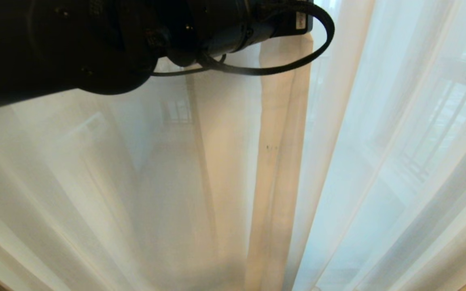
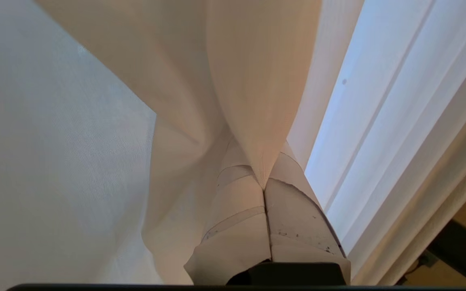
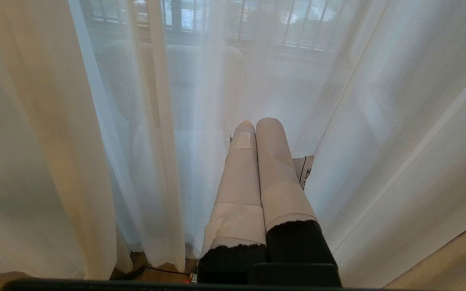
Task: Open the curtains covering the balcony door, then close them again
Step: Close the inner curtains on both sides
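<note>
Up close to the window, the left gripper (image 2: 266, 184), its fingers wrapped in pale tape, pinches a fold of the thin white see-through curtains (image 2: 241, 81), the black arm raised high. Lower down, the right gripper (image 3: 255, 127) points at the sheers, closed and empty. Beyond them, dark window railing (image 3: 257, 24) shows through.

A narrow strip of wooden floor (image 3: 160, 271) shows in the right wrist view, below the hems of the curtains (image 3: 55, 161). The brown boards are visible only in a small gap. The sheer white panels hang down to the floor, and their lower edges bunch just above or against it; which of the two cannot be told. A thin dark cable (image 3: 136, 273) lies on the boards beneath the hems.
</note>
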